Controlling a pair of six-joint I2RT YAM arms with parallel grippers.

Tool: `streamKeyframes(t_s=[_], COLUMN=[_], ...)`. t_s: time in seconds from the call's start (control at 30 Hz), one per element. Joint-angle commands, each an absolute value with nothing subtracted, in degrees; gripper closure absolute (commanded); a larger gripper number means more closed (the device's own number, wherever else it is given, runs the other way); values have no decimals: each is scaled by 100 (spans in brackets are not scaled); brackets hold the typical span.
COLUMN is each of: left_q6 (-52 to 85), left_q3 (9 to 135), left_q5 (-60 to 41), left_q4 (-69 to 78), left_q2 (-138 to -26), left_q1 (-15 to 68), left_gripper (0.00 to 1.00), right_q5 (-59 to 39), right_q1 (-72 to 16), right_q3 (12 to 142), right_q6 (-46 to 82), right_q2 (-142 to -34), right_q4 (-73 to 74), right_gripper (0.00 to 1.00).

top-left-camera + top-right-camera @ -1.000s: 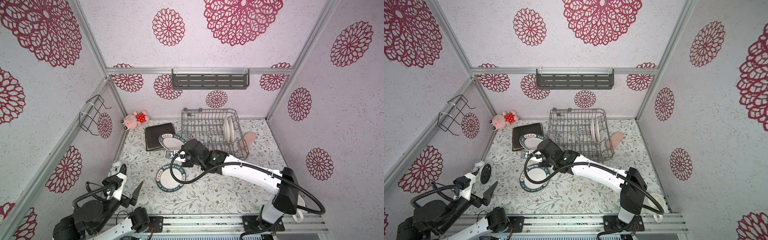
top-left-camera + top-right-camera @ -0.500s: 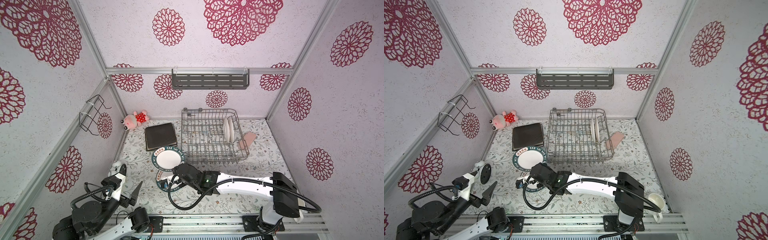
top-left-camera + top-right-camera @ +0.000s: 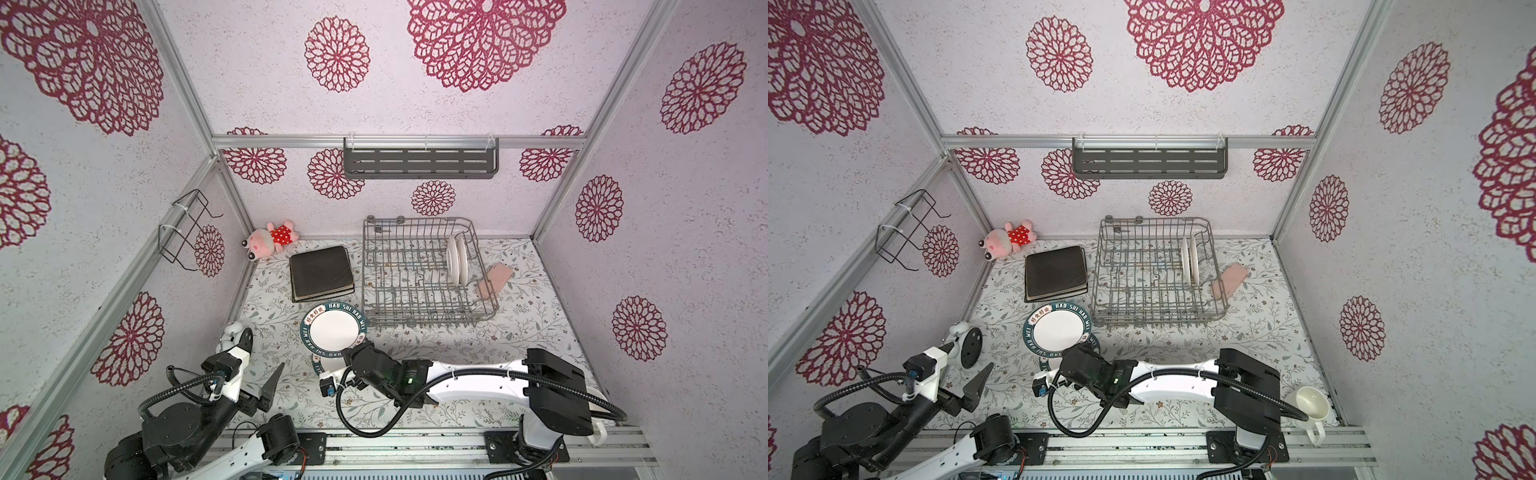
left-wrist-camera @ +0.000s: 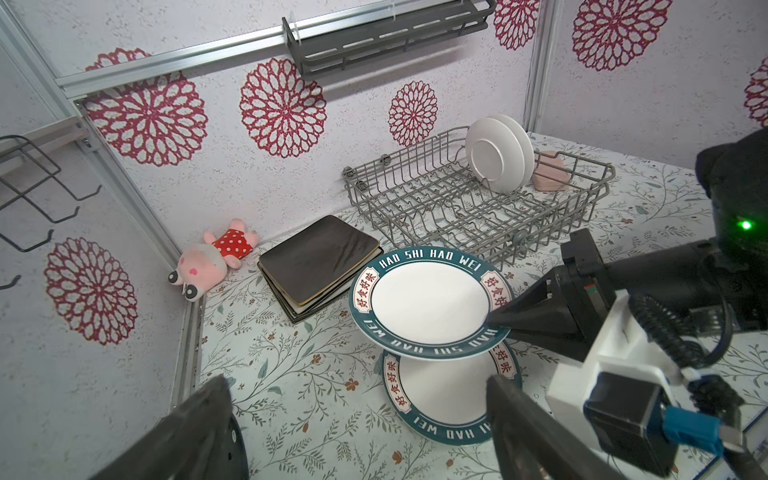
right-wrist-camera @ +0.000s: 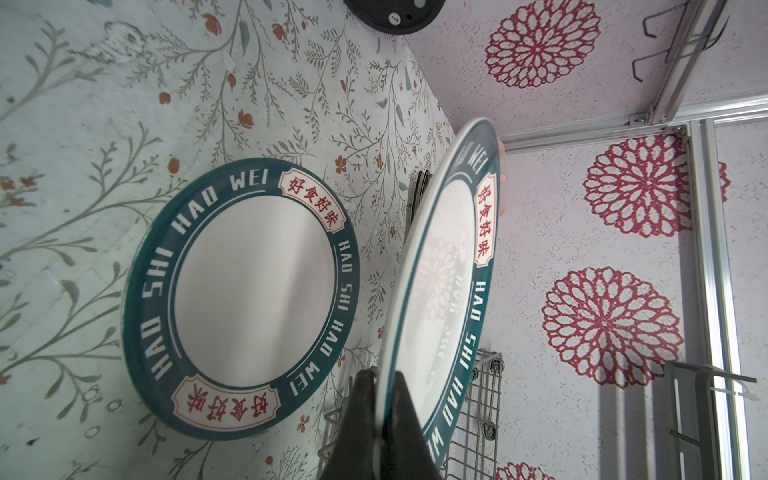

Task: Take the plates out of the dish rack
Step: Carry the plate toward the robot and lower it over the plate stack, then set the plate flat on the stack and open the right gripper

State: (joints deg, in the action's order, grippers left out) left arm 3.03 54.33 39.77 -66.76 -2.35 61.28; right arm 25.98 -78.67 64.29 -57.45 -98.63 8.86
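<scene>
Clamped on a teal-bordered plate (image 4: 428, 303) by its rim, the right gripper (image 4: 494, 322) holds it flat over its twin (image 4: 440, 399) on the table (image 4: 291, 374), seemingly clear, to stack it; the left gripper (image 4: 353, 388) gapes open; two white plates (image 3: 457, 259) stand in the dish rack (image 3: 432, 322).

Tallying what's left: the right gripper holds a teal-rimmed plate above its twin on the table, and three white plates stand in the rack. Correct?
Not quite: two white plates stand in the dish rack, not three; the left wrist view shows it. The rest holds: the right gripper holds a teal-rimmed plate above its twin on the table.
</scene>
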Motion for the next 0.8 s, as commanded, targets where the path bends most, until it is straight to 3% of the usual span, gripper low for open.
streamKeyframes(t_s=[0.0, 0.77], left_q6=[290, 255], left_q3=[5440, 5401], left_q5=[4044, 4043], left_q4=[-6557, -6521], left_q2=[-141, -105], left_q1=[6218, 6290], left_gripper=[3, 3], right_q5=[2848, 2993], right_q1=[-7947, -8161], right_q3=[6469, 6058], right_q6=[-5803, -5703], right_q2=[-9845, -10211], right_q4=[1436, 1905], right_gripper=[100, 100])
